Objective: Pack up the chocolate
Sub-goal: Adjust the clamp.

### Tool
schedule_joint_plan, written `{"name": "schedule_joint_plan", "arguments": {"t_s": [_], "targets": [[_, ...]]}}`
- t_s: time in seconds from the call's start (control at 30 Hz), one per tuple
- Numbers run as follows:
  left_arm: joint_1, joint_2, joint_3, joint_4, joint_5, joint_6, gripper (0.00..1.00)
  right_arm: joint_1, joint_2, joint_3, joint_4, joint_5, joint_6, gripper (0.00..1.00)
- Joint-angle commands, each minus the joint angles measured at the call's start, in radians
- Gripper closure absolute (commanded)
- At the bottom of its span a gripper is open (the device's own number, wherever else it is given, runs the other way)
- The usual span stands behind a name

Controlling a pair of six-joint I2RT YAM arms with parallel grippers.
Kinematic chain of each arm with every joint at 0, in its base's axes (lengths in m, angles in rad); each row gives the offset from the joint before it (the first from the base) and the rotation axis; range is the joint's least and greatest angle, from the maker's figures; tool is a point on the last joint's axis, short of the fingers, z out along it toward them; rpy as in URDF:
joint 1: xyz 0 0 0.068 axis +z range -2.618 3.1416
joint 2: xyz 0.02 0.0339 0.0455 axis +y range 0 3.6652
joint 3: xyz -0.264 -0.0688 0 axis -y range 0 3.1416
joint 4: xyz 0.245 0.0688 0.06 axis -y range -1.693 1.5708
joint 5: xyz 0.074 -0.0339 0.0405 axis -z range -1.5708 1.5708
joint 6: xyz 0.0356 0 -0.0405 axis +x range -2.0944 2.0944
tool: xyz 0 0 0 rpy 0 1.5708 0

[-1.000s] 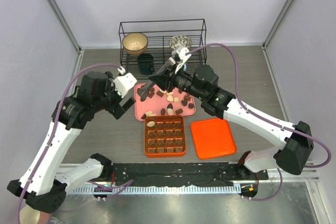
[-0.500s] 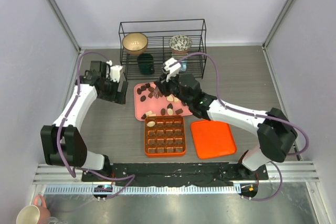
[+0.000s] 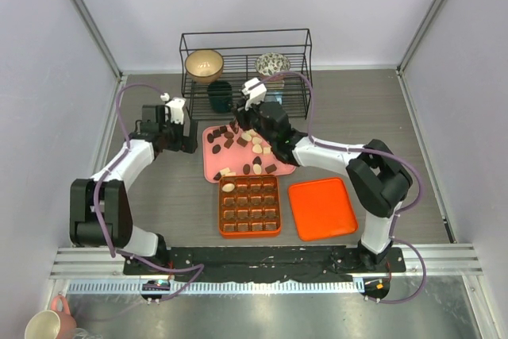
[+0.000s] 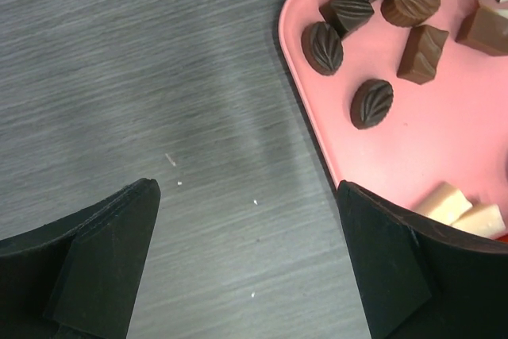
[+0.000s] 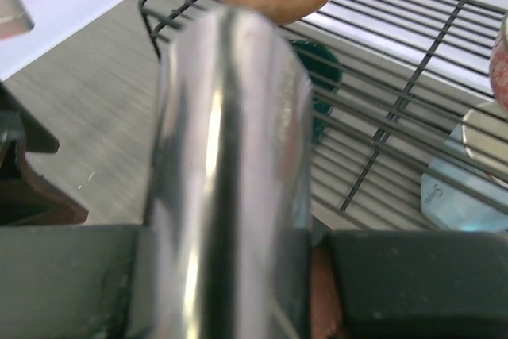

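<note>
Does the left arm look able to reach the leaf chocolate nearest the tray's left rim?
Likely yes: the left arm's fingers hang open by the pink tray, nothing standing between them and that leaf chocolate.

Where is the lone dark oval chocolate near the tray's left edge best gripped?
Across its short width, from straight above: the oval chocolate lies flat on the pink tray, with bare tray along both long sides.

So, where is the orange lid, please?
In the top view, the lid lies flat right of the gridded box, on the near side of the pink tray.
</note>
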Motion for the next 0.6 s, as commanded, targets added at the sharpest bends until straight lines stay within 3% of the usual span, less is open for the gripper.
{"name": "schedule_joint_plan", "arguments": {"t_s": [0.0, 0.23, 0.57], "targets": [[0.009, 0.026, -0.024, 0.161, 0.007, 0.0, 0.0, -0.016, 0.028, 0.088, 0.129, -0.014, -0.01, 0.83], [0.029, 0.051, -0.059, 0.192, -0.008, 0.017, 0.0, -0.019, 0.098, 0.116, 0.186, -0.043, -0.014, 0.67], [0.035, 0.009, -0.072, 0.18, -0.007, 0.029, 0.0, -0.019, 0.118, 0.085, 0.218, -0.062, -0.022, 0.58]]}}
